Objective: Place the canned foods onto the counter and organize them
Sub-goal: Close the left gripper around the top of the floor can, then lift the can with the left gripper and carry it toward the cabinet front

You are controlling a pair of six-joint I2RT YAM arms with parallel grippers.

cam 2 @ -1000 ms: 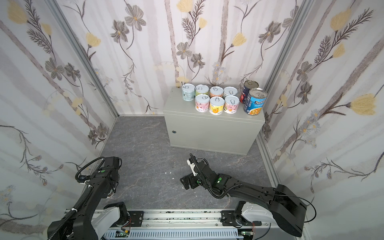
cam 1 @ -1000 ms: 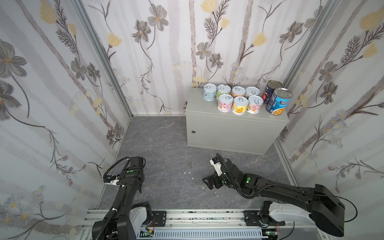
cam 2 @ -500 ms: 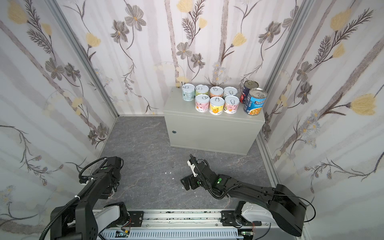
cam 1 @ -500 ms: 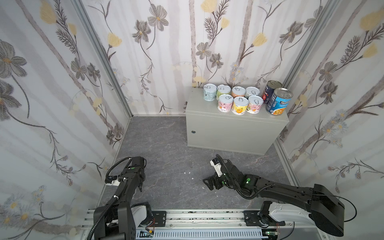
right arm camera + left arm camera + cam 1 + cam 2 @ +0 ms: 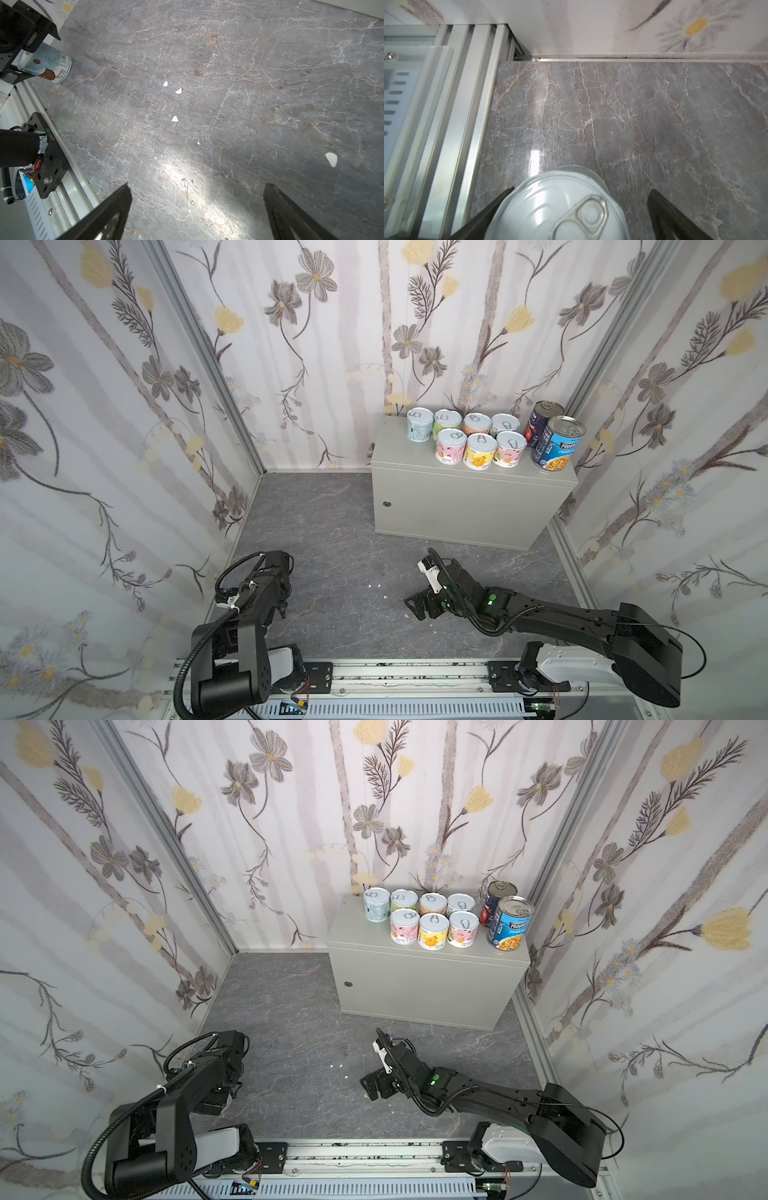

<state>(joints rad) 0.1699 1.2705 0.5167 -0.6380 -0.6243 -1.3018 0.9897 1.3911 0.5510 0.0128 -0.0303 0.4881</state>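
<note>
1. Showing the table (image 5: 457,506), a light-grey box with a round lock (image 5: 387,504) on its front, standing on the marbled floor (image 5: 345,531) against the back wall, toward the right corner.
2. Carrying seven short cans on the table top in two rows. At the back: teal can (image 5: 419,425), green can (image 5: 447,423), orange can (image 5: 477,425) and pale can (image 5: 505,425). In front: pink can (image 5: 450,446), yellow can (image 5: 480,451) and spotted pink can (image 5: 510,449). All standing upright, tabs up, packed close.
3. Standing at the table's right end: navy can (image 5: 542,423) behind, blue can (image 5: 559,443) just in front, both taller than the rest.
4. Sitting upright on the floor beside the rail (image 5: 467,104) and near the left wall, well apart from the table: floor can (image 5: 560,207), teal-labelled; lying hidden under the left arm (image 5: 249,605) in both top views.
5. Straddling the floor can with the left pincer (image 5: 581,189), fingers (image 5: 670,218) apart, the pull tab (image 5: 583,216) lying between them; one finger coming right up to the rim, contact impossible to tell, the other standing clear.
6. Hovering the right pincer (image 5: 197,185) low over bare floor near the middle, spread apart and clasping nothing, with white flecks (image 5: 175,118) lying ahead.
</note>
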